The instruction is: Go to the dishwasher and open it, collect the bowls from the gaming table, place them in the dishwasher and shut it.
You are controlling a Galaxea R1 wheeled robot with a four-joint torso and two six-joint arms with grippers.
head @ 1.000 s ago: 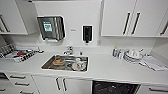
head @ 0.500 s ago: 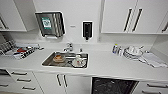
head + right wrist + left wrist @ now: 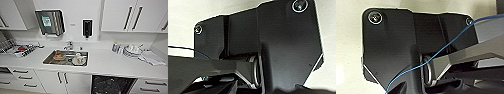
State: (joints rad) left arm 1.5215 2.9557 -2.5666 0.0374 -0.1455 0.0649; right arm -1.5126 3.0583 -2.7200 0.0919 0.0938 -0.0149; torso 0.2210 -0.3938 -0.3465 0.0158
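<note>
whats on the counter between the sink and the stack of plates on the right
In the head view, mostly bare white counter lies between the sink and the stack of plates. Just beside the plates stands a small bottle with a blue label.

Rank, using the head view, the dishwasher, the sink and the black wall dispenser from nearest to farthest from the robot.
1. dishwasher, under the counter edge, right of centre.
2. sink, set in the counter, left of centre.
3. black dispenser, on the back wall behind the sink.
</note>
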